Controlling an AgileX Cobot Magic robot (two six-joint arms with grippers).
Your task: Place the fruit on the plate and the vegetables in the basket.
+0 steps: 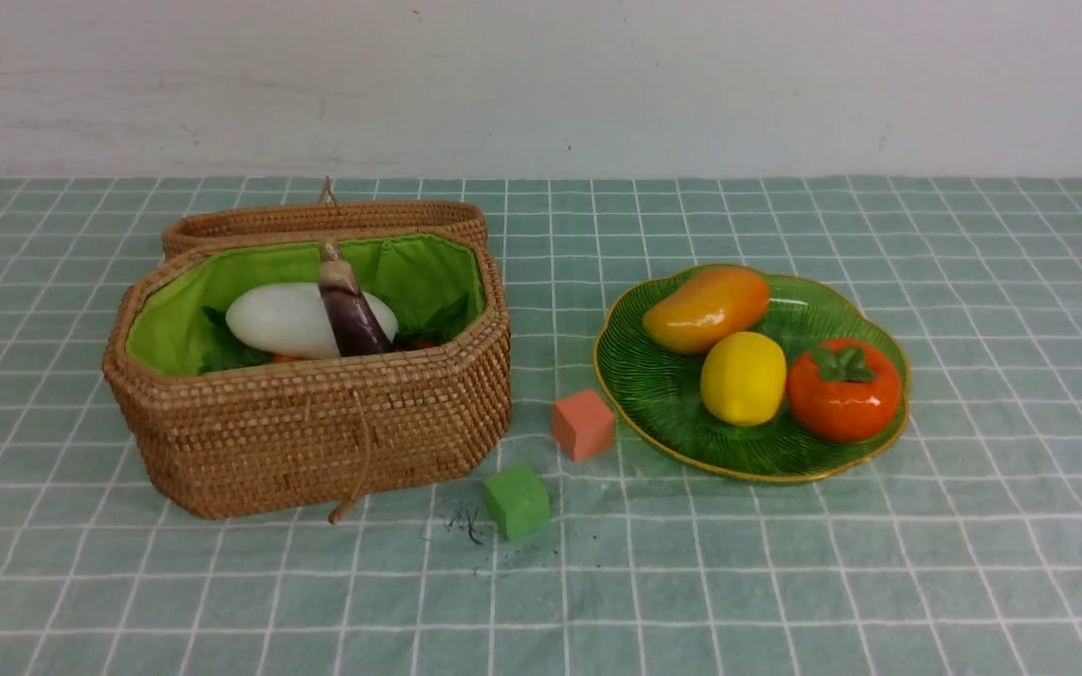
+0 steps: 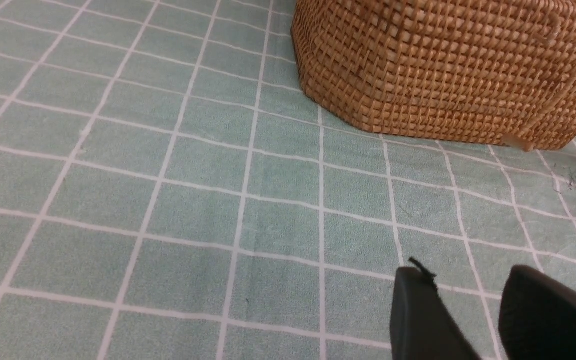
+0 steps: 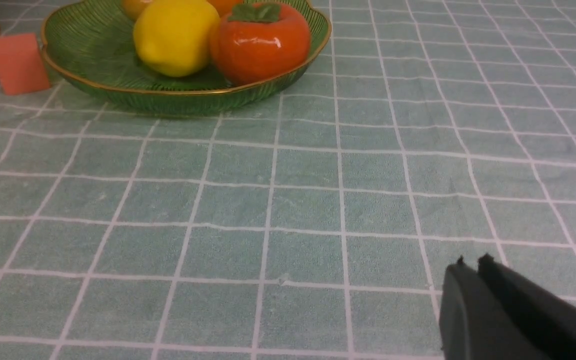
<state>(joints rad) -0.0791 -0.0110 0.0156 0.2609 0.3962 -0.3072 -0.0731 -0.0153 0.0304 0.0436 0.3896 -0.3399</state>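
Observation:
On the green glass plate (image 1: 663, 394) lie the orange-yellow mango (image 1: 705, 308), the yellow lemon (image 1: 743, 378) and the orange-red persimmon (image 1: 843, 390). The wicker basket (image 1: 316, 432), lid open, holds the white radish (image 1: 283, 321) and the dark purple eggplant (image 1: 349, 310); a bit of orange carrot (image 1: 423, 344) peeks out beneath them. Neither arm shows in the front view. My left gripper (image 2: 468, 280) hangs open over bare cloth, short of the basket (image 2: 443, 70), holding nothing. Shut and empty, my right gripper (image 3: 473, 261) hovers over the cloth well short of the plate (image 3: 118, 95), lemon (image 3: 175, 35) and persimmon (image 3: 260, 42).
A salmon-pink cube (image 1: 583, 424) sits between basket and plate, touching the plate's edge. A green cube (image 1: 517, 501) lies in front of the basket's right corner, with dark crumbs beside it. A wall closes the table's far edge.

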